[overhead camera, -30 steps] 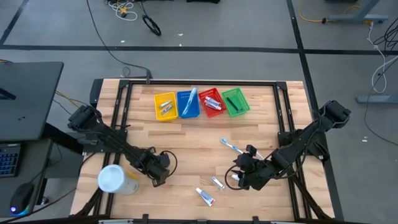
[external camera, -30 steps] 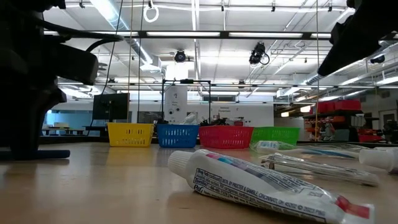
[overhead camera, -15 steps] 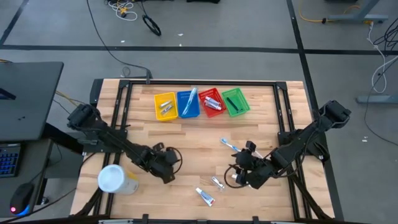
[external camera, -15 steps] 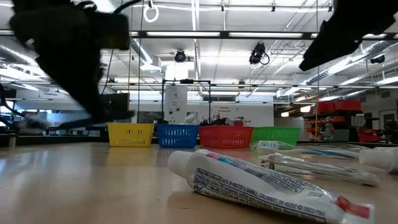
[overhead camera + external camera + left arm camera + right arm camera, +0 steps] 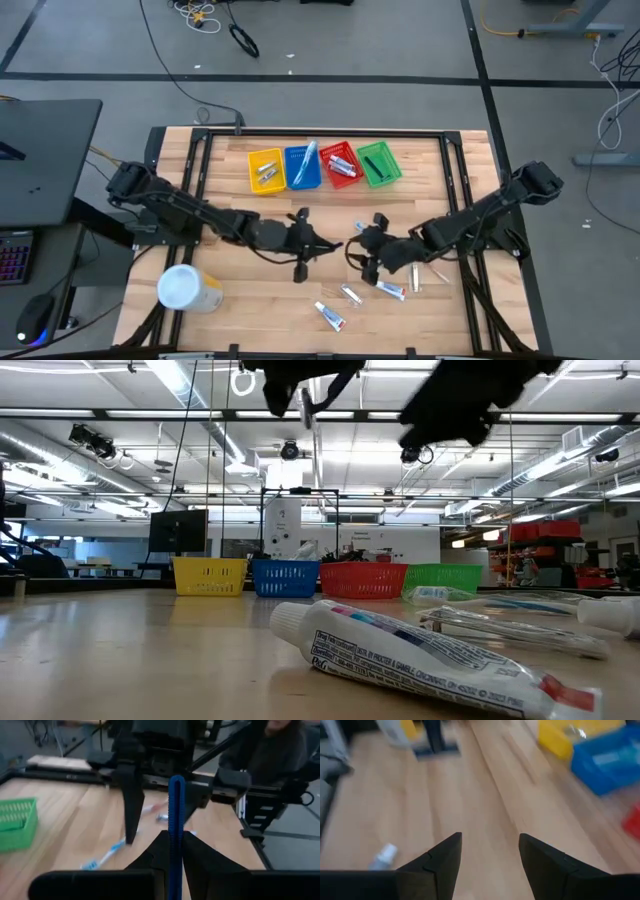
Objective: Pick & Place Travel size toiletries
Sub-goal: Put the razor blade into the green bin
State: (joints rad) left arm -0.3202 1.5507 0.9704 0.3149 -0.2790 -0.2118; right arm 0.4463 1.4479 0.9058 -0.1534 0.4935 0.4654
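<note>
My left gripper (image 5: 305, 243) hangs over the table's middle, shut on a thin blue stick (image 5: 176, 815). It also shows at the top of the low view (image 5: 300, 380). My right gripper (image 5: 365, 250) faces it from the right, open and empty (image 5: 490, 865). A blue-and-white toothbrush (image 5: 370, 235) and several small white tubes (image 5: 330, 316) (image 5: 390, 290) lie flat on the wood near the right gripper. One tube (image 5: 420, 655) lies close in the low view. More items lie in the four baskets. My left gripper pinches the blue stick (image 5: 176, 850) between its two fingers, which come level from the table's left and lie across it. The stick is lifted clear of the table. One end (image 5: 176, 782) sticks out past the fingers.
Yellow (image 5: 265, 170), blue (image 5: 303, 167), red (image 5: 340, 165) and green (image 5: 378, 163) baskets stand in a row at the far edge. A big white-and-yellow container (image 5: 185, 288) lies at the near left. A person (image 5: 285, 745) shows beyond the table.
My left gripper has risen and gone from beside the container toward the table's right and far edge, to the middle. My right gripper has risen and gone toward the left and far edge. Two small tubes now show where it stood.
</note>
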